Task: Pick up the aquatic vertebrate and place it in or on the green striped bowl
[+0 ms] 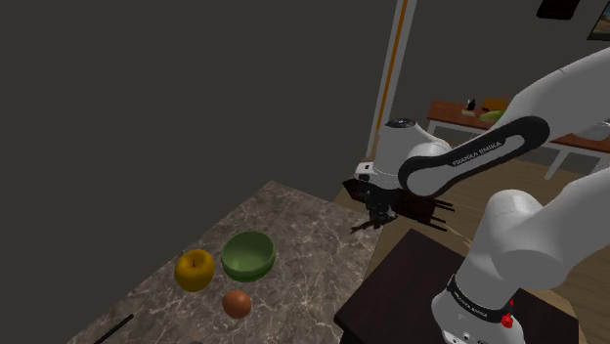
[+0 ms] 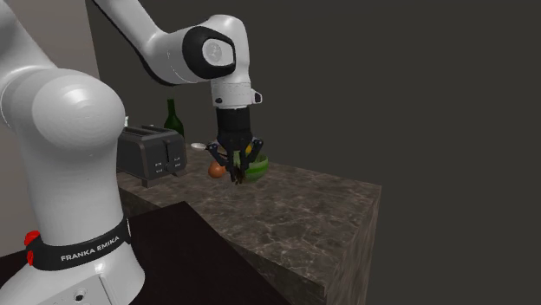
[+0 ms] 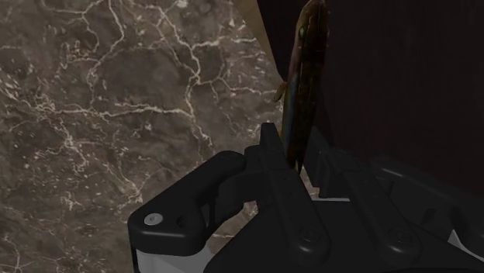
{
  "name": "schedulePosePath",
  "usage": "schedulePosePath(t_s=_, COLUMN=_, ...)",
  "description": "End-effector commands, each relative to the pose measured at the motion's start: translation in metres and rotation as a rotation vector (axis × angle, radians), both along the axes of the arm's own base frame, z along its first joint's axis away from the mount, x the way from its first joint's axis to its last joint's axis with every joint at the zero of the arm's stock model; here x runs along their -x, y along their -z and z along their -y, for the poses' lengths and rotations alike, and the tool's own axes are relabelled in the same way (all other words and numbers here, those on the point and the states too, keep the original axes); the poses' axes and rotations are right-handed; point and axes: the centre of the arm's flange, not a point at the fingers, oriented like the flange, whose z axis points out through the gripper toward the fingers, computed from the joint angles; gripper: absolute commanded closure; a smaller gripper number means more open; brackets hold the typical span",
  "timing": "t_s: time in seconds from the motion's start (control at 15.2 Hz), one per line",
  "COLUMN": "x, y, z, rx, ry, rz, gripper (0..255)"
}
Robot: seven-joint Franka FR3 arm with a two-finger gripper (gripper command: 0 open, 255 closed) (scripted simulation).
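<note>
- Fingers [image 3: 270, 155] pinch the slim brownish fish [image 3: 304, 85] between them, its body jutting past the tips.
- Over the marble counter [image 1: 293, 235], at its edge by the dark stand [image 1: 401, 293], hangs the gripper [image 1: 376, 215].
- Well apart sits the green bowl [image 1: 247, 256], beside a yellow fruit [image 1: 195, 270].

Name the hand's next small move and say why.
Probably carry the fish across toward the green bowl. The hand clasps it near the marble counter's edge, well apart from the bowl.
</note>
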Motion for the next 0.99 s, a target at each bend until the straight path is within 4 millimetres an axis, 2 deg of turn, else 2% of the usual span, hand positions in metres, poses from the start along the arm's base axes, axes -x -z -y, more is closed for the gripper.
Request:
schedulePosePath(t_s=0.0, x=-0.008, y=-0.003, z=-0.010, rx=0.000, ry=0.000, rz=-0.001, gripper=255)
schedulePosePath(t_s=0.92, x=-0.121, y=-0.001, z=-0.156, rx=0.000, ry=0.000, rz=-0.001, gripper=255)
